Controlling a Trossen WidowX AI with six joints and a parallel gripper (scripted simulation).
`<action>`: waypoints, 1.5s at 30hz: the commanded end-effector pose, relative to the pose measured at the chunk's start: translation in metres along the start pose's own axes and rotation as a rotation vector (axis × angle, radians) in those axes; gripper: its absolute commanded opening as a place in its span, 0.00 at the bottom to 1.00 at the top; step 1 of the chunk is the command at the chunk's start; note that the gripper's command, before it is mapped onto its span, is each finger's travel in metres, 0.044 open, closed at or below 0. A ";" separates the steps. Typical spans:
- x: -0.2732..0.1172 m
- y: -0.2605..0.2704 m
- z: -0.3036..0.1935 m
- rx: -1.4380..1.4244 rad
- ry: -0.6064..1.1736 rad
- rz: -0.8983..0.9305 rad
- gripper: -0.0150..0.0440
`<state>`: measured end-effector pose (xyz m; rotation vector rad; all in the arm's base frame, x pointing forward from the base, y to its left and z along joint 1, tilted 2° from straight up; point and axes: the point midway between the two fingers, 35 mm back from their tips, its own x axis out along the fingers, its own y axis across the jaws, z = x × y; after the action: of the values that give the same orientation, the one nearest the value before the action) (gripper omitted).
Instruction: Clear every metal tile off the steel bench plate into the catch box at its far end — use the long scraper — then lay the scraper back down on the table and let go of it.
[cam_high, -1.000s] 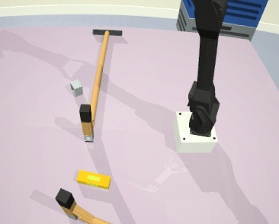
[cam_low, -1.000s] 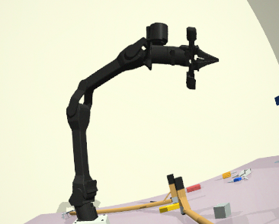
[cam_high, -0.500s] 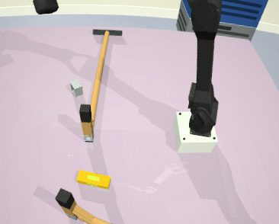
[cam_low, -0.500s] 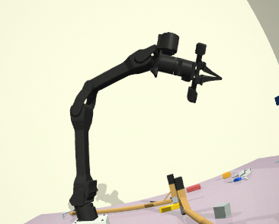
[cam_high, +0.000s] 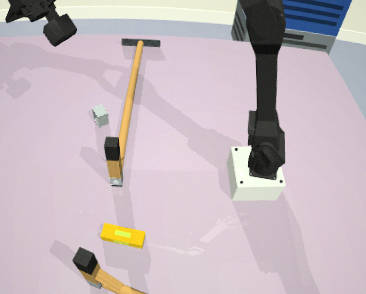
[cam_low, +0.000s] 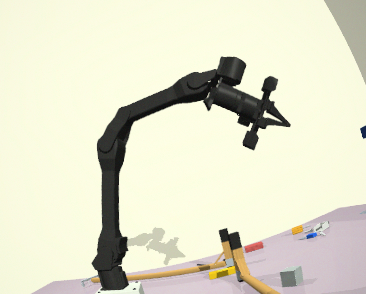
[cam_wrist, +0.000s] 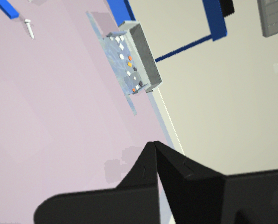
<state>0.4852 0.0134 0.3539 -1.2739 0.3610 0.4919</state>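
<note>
holding nothing, your gripper has its fingertips pressed together, high above the table. you have the arm standing on a white block on the table, bent over and reaching out with the gripper angled down.

the wrist view shows you small metal tiles, white, orange and dark, scattered over the blue-grey steel plate near the table's edge. the grey catch box sits right beside them, along that same edge of the table.

your long scraper, by the look of its wide dark head, lies across the table, its black-topped grip standing up from the tabletop. a second wooden-handled tool is also on the table, its head hard to make out. between the two grips, you can see a yellow bar flat on the table. a grey cube sits on the table too, and a red block lies farther along it.
</note>
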 end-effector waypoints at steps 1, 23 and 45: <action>0.007 0.012 0.007 -0.050 -0.003 0.043 0.25; 0.025 0.080 0.064 -0.400 -0.085 0.277 0.25; 0.023 0.151 0.113 -0.779 -0.212 0.491 0.25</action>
<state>0.4269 0.1529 0.2553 -1.8349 0.3118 1.2139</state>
